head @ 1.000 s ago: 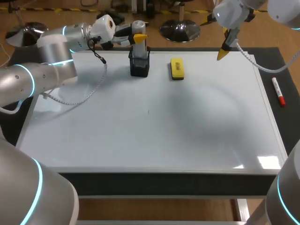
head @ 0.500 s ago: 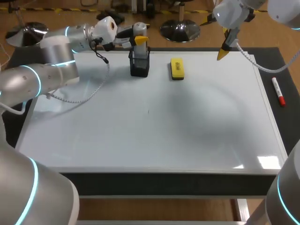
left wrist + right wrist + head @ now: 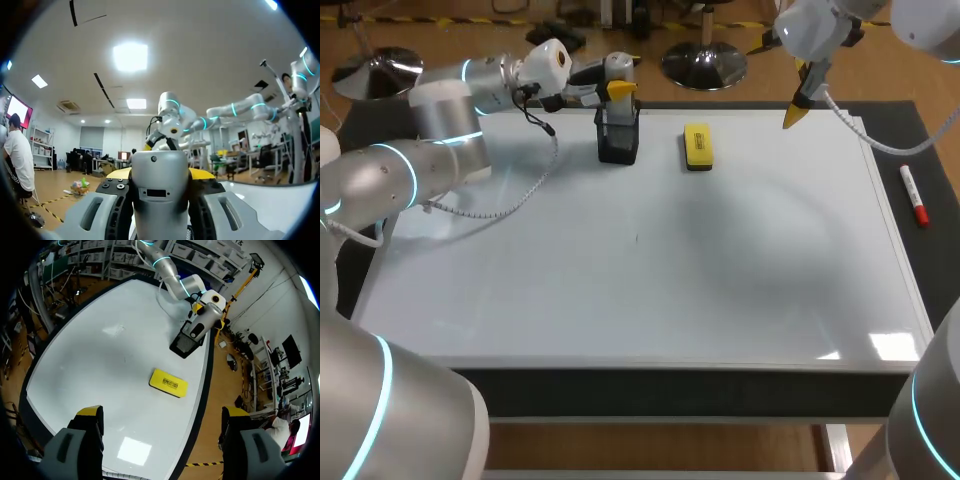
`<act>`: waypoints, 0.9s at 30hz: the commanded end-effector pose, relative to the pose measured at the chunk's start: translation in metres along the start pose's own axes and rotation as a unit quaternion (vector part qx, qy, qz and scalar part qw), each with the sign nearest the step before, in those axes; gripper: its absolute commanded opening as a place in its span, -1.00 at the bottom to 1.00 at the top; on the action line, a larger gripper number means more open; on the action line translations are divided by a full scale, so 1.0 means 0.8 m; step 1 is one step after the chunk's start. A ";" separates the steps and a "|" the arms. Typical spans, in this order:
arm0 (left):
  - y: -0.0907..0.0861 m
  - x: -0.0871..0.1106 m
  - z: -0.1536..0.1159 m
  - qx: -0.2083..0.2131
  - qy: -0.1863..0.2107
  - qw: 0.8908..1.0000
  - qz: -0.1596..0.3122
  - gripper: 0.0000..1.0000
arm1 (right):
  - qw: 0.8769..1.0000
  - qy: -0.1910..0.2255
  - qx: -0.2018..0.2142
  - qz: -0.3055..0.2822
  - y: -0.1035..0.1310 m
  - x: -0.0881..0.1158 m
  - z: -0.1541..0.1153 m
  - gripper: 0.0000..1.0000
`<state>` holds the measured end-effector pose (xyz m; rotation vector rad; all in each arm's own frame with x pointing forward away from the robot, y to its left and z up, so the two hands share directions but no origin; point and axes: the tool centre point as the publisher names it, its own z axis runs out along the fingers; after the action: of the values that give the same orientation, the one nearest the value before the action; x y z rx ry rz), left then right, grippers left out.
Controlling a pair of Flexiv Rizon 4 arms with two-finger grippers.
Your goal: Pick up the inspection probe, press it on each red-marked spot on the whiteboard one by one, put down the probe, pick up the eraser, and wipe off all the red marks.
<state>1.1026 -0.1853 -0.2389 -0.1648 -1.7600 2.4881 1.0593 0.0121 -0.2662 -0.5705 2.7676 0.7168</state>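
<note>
Left arm comes in from the side. left end effector (image 3: 617, 88) sits at the far edge of the whiteboard (image 3: 650, 270), directly above the black holder (image 3: 618, 140). It's clamped on the inspection probe (image 3: 160, 187): wrist view shows the grey probe body filling the gap, fingers pressed on both sides, yellow tips just behind it. Probe is upright, top sticking up past the end effector. Its lower end is inside the holder's mouth. White coiled cable (image 3: 525, 190) hangs off the left arm and rests on the board, behind the end effector.

right end effector (image 3: 161, 414) is raised over the board's far right corner, fingers spread wide, nothing between them. Yellow eraser (image 3: 168, 382) lies flat on the board ahead of it, w/ holder + probe further ahead beyond the eraser. Eraser is beside the holder, apart, not touching. Red-tipped marker (image 3: 914, 196) lies on the dark surface (image 3: 920, 140) just off the board's edge, well apart from the right end effector.
</note>
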 end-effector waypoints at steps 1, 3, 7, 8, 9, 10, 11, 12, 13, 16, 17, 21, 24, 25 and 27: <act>0.000 -0.006 -0.003 0.000 0.013 1.000 0.001 -1.00 | 1.000 0.002 0.002 0.000 0.000 0.000 -0.001 1.00; -0.001 -0.006 -0.003 0.000 0.020 1.000 -0.002 -1.00 | 1.000 0.002 0.002 0.000 0.000 0.000 -0.001 1.00; 0.002 -0.007 -0.003 -0.002 0.024 1.000 -0.007 -1.00 | 1.000 0.002 0.002 0.000 0.000 0.000 -0.001 1.00; 0.003 -0.007 -0.003 -0.003 0.029 1.000 -0.009 -1.00 | 1.000 0.002 0.002 0.000 0.000 0.000 -0.001 1.00; 0.004 -0.007 -0.004 -0.004 0.028 1.000 -0.010 -1.00 | 1.000 0.002 0.002 0.000 0.000 0.000 -0.001 1.00; 0.004 -0.008 -0.004 -0.004 0.027 1.000 -0.011 -1.00 | 1.000 0.002 0.002 0.000 0.000 0.000 -0.001 1.00; 0.005 -0.008 -0.005 -0.003 0.027 1.000 -0.012 -1.00 | 1.000 0.002 0.002 0.000 0.000 0.000 -0.001 1.00; 0.005 -0.008 -0.005 -0.004 0.029 0.999 -0.013 -0.98 | 1.000 0.002 0.002 0.000 0.000 0.000 -0.001 1.00; 0.005 -0.008 -0.005 -0.004 0.029 0.999 -0.013 -0.98 | 1.000 0.002 0.002 0.000 0.000 0.000 -0.001 1.00; 0.004 -0.008 -0.005 -0.004 0.030 0.999 -0.013 -0.15 | 1.000 0.002 0.002 0.000 0.000 0.000 -0.001 1.00; 0.003 -0.007 -0.004 -0.005 0.030 0.999 -0.013 0.67 | 1.000 0.002 0.002 0.000 0.000 0.000 -0.001 1.00; -0.001 -0.004 -0.003 -0.009 0.027 1.000 -0.011 1.00 | 1.000 0.002 0.002 0.000 0.000 0.000 -0.001 1.00; -0.003 -0.001 -0.003 -0.010 0.019 1.000 -0.009 1.00 | 1.000 0.002 0.002 0.000 0.000 0.000 -0.001 1.00; -0.004 0.000 -0.003 -0.012 0.017 1.000 -0.008 1.00 | 1.000 0.002 0.002 0.000 0.000 0.000 -0.001 1.00; -0.007 0.002 -0.003 -0.014 0.010 1.000 -0.004 1.00 | 1.000 0.002 0.002 0.000 0.000 0.000 -0.001 1.00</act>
<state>1.1051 -0.1821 -0.2375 -0.1958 -1.7654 2.4457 1.0594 0.0121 -0.2661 -0.5705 2.7675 0.7168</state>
